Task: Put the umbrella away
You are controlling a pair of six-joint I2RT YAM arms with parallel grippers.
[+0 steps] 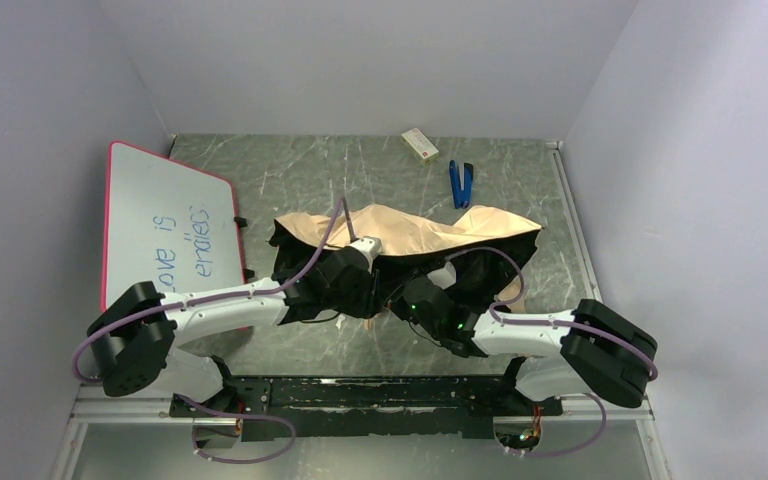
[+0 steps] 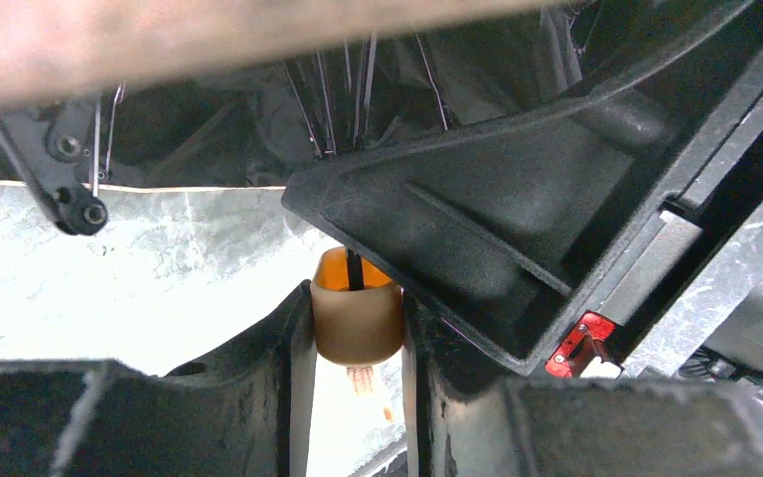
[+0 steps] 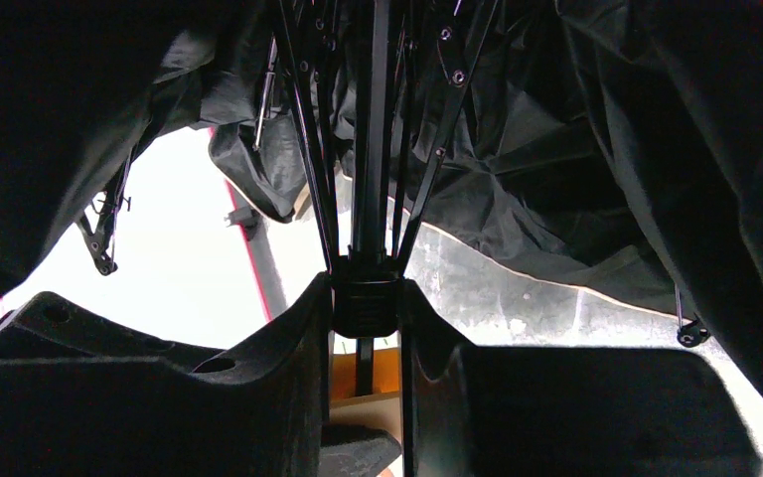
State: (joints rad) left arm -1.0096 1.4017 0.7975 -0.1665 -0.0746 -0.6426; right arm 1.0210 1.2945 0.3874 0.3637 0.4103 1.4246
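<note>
Closed tight on the tan handle knob [image 2: 358, 328] with the left gripper [image 2: 358, 298]; closed likewise with the right gripper [image 3: 366, 293] on the black runner [image 3: 366, 313] around the thin shaft [image 3: 373, 149]. Lying half collapsed mid-table [image 1: 310, 170]: the umbrella [image 1: 430, 230], tan outside, black lining and ribs beneath. At left, on the whiteboard [image 1: 165, 225], blue handwriting: "love is", next word unclear. Far back, a small white box [image 1: 420, 144], print unreadable

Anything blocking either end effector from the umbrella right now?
Nothing visible. Both are on the umbrella: the left end effector is shut on its tan handle knob, and the right end effector is shut on the black runner.
</note>
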